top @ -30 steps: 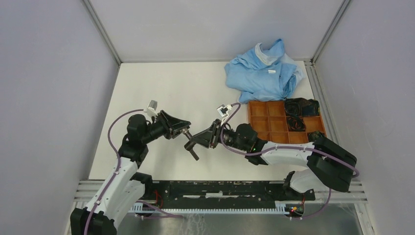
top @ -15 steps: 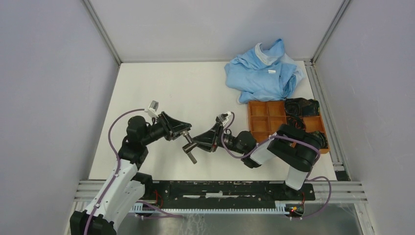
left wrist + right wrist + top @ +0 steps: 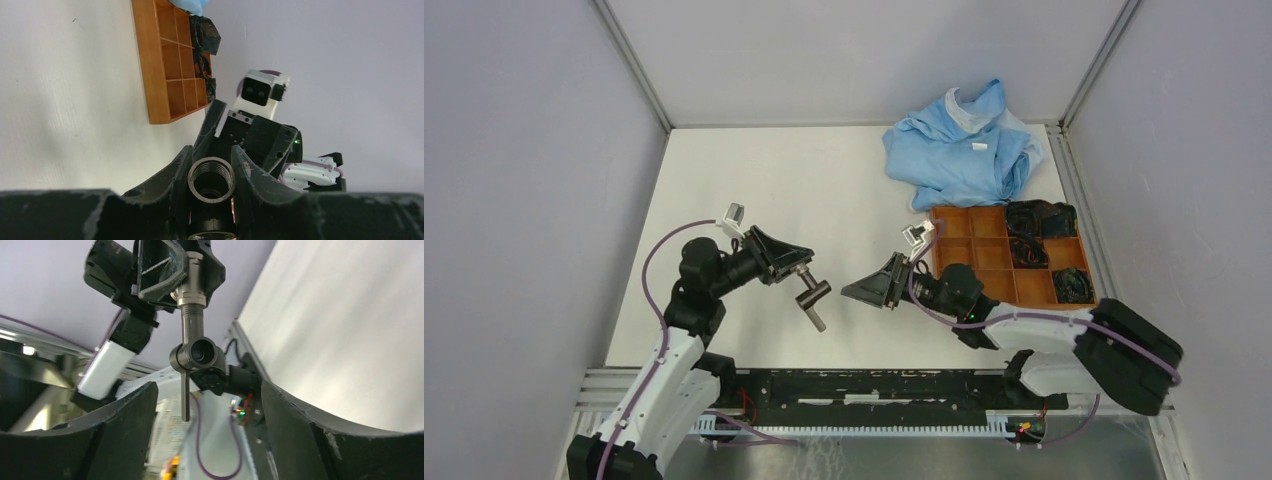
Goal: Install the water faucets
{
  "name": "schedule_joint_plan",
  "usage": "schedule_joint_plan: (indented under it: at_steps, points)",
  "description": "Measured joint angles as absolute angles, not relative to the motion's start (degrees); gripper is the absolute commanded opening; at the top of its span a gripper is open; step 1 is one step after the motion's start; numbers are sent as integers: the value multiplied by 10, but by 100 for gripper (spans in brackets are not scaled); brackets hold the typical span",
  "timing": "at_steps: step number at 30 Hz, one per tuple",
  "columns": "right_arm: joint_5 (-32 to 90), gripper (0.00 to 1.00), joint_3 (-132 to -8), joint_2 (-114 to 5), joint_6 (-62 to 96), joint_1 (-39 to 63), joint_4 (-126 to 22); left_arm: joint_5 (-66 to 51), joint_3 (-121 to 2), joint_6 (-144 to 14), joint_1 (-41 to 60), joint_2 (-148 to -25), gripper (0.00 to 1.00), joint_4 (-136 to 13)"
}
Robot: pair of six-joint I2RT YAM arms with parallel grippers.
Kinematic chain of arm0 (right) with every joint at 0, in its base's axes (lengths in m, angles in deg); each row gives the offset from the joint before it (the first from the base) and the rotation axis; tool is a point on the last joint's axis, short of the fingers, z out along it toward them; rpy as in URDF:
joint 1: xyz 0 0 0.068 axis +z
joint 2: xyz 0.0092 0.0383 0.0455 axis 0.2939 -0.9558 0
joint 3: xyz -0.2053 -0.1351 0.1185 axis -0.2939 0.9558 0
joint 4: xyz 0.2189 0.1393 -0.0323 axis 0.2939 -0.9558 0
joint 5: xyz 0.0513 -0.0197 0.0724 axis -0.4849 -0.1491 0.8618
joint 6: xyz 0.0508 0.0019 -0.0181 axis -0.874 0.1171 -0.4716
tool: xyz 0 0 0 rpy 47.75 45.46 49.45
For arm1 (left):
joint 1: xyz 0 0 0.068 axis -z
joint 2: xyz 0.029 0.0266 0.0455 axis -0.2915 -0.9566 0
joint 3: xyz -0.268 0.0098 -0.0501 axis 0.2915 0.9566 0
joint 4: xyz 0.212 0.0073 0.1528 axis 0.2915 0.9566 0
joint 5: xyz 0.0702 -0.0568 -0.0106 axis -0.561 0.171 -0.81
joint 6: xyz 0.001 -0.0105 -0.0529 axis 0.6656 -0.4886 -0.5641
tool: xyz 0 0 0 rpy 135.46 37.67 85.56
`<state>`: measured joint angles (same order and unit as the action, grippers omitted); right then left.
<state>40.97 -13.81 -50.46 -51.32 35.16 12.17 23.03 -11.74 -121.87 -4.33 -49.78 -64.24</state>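
My left gripper (image 3: 796,268) is shut on the water faucets, held above the table. A dark grey fitting with a threaded mouth (image 3: 211,179) sits squeezed between its fingers (image 3: 175,175). From that grip a metal stem runs out to a round valve body (image 3: 196,354) (image 3: 814,294) with a thin lever (image 3: 185,400). My right gripper (image 3: 856,291) stands open a short way to the right of the faucets, facing them, touching nothing. Its wide-apart fingers (image 3: 127,422) frame the valve body in the right wrist view.
An orange compartment tray (image 3: 980,252) with dark parts in its right cells lies at the right. A crumpled blue cloth (image 3: 959,145) sits at the back right. A black rail (image 3: 874,385) runs along the near edge. Grey walls enclose the table.
My right gripper has let go of the faucets, opened wide and drawn back to the right. The left gripper still holds them in about the same place.
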Motion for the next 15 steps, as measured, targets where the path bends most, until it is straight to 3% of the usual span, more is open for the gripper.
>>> schedule_joint_plan:
  at_steps: [6,10,15]
  points:
    - [288,81,-192,-311,-205,374,-204,216,-124,-1219,-43,-502,2,-630]
    - [116,82,-260,-243,45,498,-347,206,-137,-1219,-43,-514,2,-612]
    - [-71,84,-322,-285,257,665,-414,197,-158,-1216,-43,-528,2,-592]
